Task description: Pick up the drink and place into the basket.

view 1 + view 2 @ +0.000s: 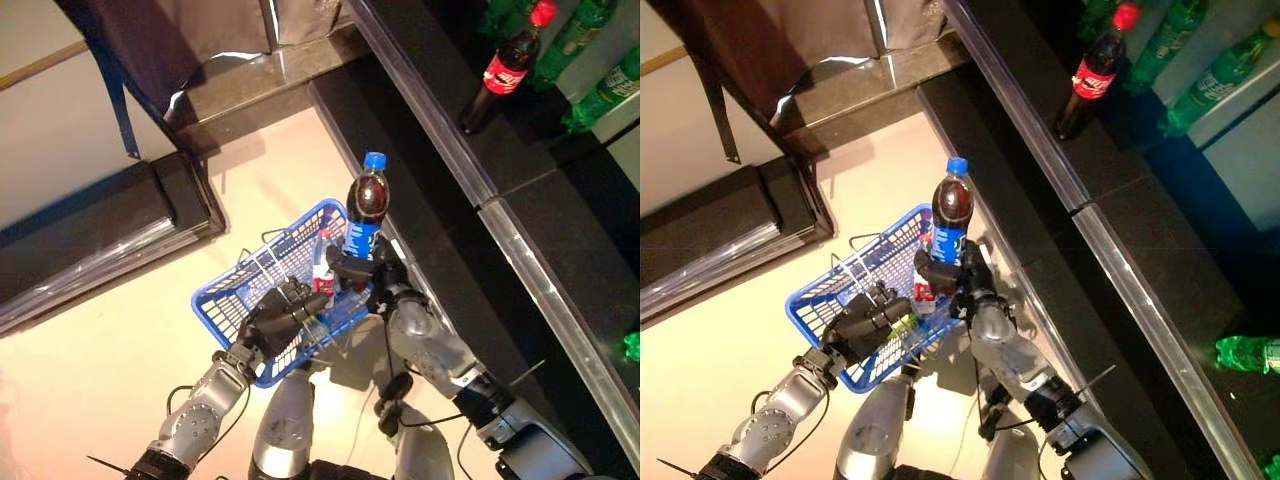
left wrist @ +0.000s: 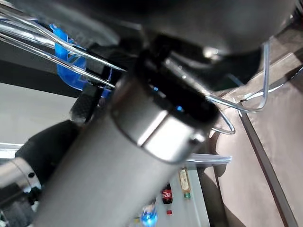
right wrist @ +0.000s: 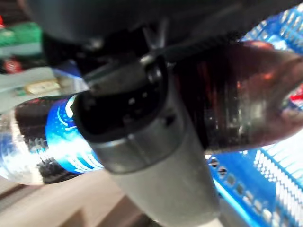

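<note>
My right hand (image 1: 368, 272) is shut on a dark cola bottle (image 1: 365, 208) with a blue cap and blue label, held upright at the right rim of the blue basket (image 1: 228, 303). The bottle also shows in the right eye view (image 1: 950, 212) and, close up, in the right wrist view (image 3: 246, 97). My left hand (image 1: 278, 310) is shut on the basket's thin wire handles (image 2: 57, 54) and holds the basket up in front of me. Other drinks (image 1: 322, 272) lie inside the basket, one with a red label.
A dark shelf with a metal rail (image 1: 450, 140) runs along the right. On it stand a red-capped cola bottle (image 1: 505, 65) and green bottles (image 1: 600, 90). A low dark platform (image 1: 100, 240) lies at the left, and a dark cloth hangs at the top left.
</note>
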Motion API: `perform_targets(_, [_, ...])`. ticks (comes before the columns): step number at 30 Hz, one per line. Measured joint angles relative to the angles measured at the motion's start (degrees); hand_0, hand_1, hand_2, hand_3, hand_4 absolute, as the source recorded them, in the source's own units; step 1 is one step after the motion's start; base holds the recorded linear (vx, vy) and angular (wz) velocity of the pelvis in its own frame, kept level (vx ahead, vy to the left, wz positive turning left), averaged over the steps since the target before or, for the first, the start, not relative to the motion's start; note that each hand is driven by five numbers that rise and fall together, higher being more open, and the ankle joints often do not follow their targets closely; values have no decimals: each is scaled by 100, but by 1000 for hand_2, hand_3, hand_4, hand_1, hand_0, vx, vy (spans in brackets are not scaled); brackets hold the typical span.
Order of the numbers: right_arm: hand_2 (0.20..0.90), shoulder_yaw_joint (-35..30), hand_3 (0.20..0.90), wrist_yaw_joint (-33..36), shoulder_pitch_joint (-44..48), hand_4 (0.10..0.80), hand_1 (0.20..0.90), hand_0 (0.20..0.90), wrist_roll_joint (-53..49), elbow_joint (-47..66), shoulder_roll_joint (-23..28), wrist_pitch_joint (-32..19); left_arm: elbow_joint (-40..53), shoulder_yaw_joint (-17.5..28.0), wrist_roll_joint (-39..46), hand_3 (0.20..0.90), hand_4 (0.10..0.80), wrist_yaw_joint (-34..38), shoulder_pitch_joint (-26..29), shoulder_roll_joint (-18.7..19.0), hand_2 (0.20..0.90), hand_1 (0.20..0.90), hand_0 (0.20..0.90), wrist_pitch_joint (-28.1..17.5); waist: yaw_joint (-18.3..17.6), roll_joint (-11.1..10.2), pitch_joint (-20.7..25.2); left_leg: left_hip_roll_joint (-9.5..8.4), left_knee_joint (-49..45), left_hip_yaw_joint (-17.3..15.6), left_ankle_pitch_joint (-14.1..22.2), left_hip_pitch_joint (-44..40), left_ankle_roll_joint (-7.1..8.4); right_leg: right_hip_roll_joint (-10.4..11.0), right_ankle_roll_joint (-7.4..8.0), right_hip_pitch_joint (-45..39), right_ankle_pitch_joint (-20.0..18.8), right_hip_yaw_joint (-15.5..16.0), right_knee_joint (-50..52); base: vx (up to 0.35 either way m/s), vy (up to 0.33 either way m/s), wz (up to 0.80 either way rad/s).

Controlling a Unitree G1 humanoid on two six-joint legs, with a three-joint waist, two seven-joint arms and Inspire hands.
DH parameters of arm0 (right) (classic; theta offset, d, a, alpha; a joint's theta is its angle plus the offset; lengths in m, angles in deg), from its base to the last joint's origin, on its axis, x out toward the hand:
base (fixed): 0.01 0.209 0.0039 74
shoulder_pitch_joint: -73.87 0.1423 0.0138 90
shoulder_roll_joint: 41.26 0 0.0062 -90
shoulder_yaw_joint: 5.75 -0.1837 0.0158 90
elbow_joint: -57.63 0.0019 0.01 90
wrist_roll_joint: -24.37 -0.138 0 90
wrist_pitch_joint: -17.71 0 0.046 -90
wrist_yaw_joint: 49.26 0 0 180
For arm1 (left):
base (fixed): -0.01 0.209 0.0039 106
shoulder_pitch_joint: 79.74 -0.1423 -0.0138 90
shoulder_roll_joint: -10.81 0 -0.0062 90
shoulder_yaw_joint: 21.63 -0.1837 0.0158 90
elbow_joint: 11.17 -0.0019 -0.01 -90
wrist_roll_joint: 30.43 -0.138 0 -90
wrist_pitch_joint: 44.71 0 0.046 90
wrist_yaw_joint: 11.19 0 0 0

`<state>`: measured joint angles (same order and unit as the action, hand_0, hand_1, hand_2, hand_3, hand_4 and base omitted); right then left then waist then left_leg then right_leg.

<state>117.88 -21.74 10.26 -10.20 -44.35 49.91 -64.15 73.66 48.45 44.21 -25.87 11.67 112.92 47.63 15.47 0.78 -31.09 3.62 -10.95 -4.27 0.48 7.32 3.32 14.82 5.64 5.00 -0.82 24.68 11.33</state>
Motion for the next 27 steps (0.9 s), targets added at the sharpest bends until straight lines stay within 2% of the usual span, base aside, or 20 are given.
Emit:
perform_targets(8, [300,61,200,14,197,100,300,300,-31,-1299,-388,7,104,12,0,200,100,-533,41,175,300,300,300,402,228,5,-3,-96,8,111,7,22,-11,144,53,42,166,60,233,17,10,10])
perform_targets(11, [300,50,200,12,254,100,300,300,-103,-1589,-404,-8,256,8,0,200,100,-722,62,234,300,300,300,545,293,14,-3,-133,-2,188,0,76,-22,190,67,42,202,169,273,13,19,15])
perform_targets(16, [300,54,200,2,462,100,300,300,-220,-2296,-556,-2,454,-158,0,200,100,-1079,287,276,300,300,300,701,371,43,-7,-195,-15,270,-18,183,-47,267,91,132,254,225,372,10,-1,11])
perform_targets(20, [300,77,200,-107,492,100,300,300,-384,-2598,-651,6,456,-371,0,200,100,-1104,617,264,300,300,300,820,415,47,-7,-213,-10,318,-20,193,-50,285,102,105,267,302,374,14,-15,7])
perform_targets(27, [300,190,200,-414,558,100,300,300,-501,-2866,-687,60,456,-406,0,200,100,-1110,714,263,300,300,300,1005,438,47,-6,-213,-8,327,-19,199,-50,283,103,107,276,312,376,-2,-5,0])
